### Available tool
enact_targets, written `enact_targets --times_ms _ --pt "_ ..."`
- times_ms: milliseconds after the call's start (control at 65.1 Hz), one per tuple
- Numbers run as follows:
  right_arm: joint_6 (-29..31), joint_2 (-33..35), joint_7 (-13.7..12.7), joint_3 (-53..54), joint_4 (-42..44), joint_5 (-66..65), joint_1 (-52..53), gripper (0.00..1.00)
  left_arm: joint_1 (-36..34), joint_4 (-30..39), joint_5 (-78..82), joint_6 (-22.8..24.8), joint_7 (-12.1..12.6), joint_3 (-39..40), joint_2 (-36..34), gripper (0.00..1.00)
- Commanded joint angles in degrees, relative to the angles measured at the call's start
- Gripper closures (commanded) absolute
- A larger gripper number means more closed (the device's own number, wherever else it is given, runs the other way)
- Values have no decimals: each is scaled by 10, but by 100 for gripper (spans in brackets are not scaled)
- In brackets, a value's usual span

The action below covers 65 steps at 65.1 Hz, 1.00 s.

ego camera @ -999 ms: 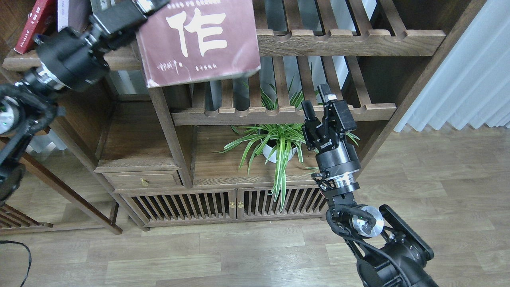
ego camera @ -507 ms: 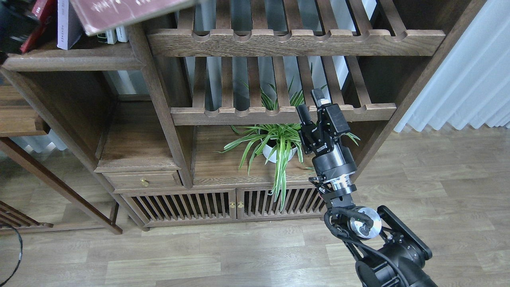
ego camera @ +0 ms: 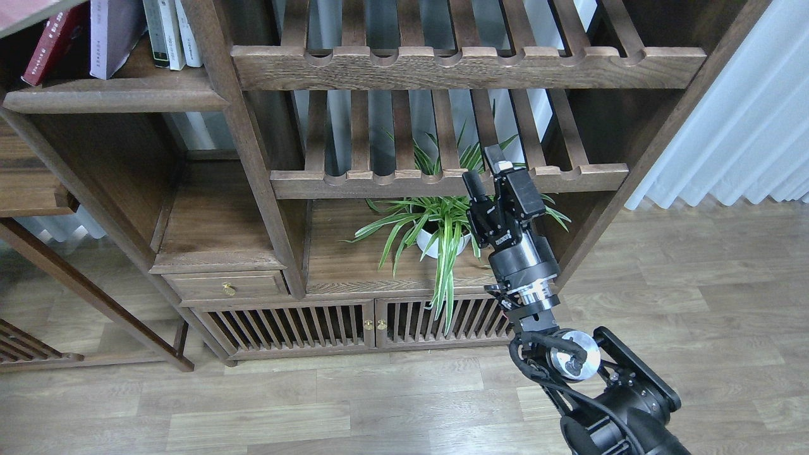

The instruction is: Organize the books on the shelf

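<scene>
The shelf (ego camera: 114, 99), a flat dark-brown board with a rounded front edge, is at the top left. On it a red book (ego camera: 54, 43) leans to the right beside an upright white-and-lavender book (ego camera: 112, 36). Only a sliver of the dark maroon book (ego camera: 28, 11) shows at the top left corner, above the red book; what holds it is out of view. My left gripper is not in view. My right gripper (ego camera: 485, 169) points up in front of the lower slatted rack, its fingers apart and empty.
Several thin pale books (ego camera: 170, 31) stand at the shelf's right end by the upright post (ego camera: 240, 126). Two slatted racks (ego camera: 468, 63) fill the middle. A potted spider plant (ego camera: 436, 227) stands behind my right gripper. A curtain (ego camera: 746, 126) hangs at the right.
The maroon book has moved up and left, almost out of view, and my left arm has left the view. My right gripper has drifted slightly left.
</scene>
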<state>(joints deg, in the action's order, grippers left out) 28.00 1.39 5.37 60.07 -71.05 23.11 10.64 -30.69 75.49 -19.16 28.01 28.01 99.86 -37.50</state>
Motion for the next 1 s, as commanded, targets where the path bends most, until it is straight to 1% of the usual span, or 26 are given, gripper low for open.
enact_targets --times_ms 0,215,323,538,676,983 --pt "0 -4 0 -1 0 0 0 23 1 -19 41 0 0 21 -19 100" --pt "0 -4 0 0 0 0 0 23 -8 -50 83 0 0 24 -18 100" --pt "0 -5 0 0 -1 0 -1 23 -9 -59 128 0 0 45 -16 100" --pt "0 -5 0 0 0 0 -1 23 -10 -63 183 0 0 63 -11 100" --pt "0 -8 0 -1 0 0 -2 23 -14 -66 246 0 0 77 -10 100" --pt "0 -7 0 -1 0 0 -2 22 -30 -65 369 0 0 69 -9 100"
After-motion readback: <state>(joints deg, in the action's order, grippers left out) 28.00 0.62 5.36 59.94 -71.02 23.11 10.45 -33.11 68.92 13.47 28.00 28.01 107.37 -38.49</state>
